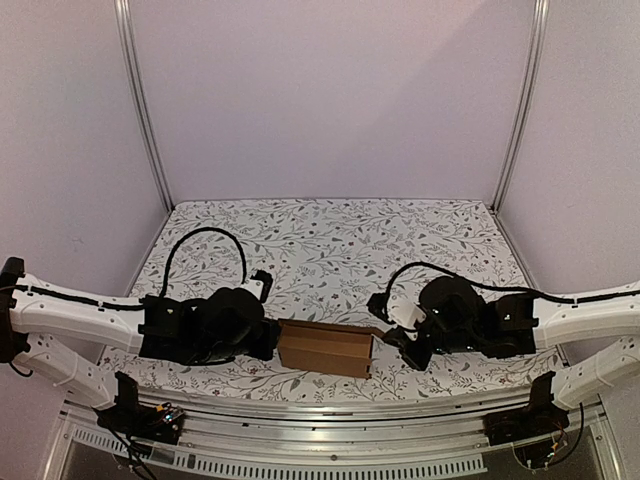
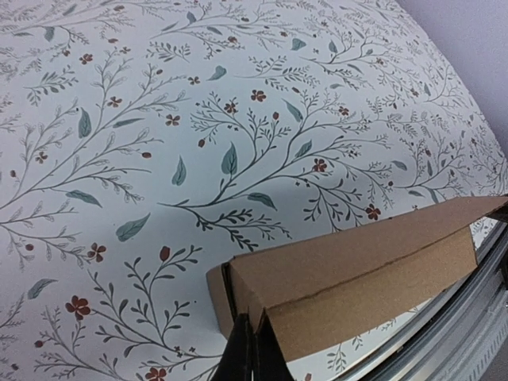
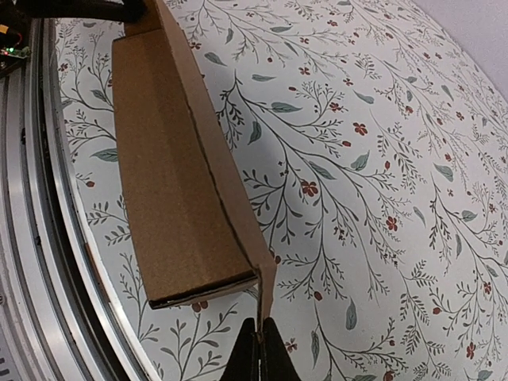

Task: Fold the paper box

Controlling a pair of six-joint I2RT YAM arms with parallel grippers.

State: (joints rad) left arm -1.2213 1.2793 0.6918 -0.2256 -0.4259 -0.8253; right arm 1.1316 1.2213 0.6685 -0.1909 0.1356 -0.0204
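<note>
The paper box (image 1: 325,348) is a plain brown, long, low cardboard box lying near the table's front edge, between my two grippers. My left gripper (image 1: 272,340) is at its left end. In the left wrist view the fingers (image 2: 253,319) are pressed together at the box's (image 2: 357,266) near end corner, with a thin cardboard edge between their tips. My right gripper (image 1: 385,335) is at the right end. In the right wrist view it (image 3: 259,322) is shut on a thin flap (image 3: 266,290) that stands on edge off the box's (image 3: 171,175) end corner.
A floral tablecloth (image 1: 330,240) covers the table. A metal rail (image 1: 320,415) runs along the near edge, just in front of the box, and also shows as the rail (image 3: 32,238) in the right wrist view. White walls with metal posts (image 1: 145,110) close the back and sides.
</note>
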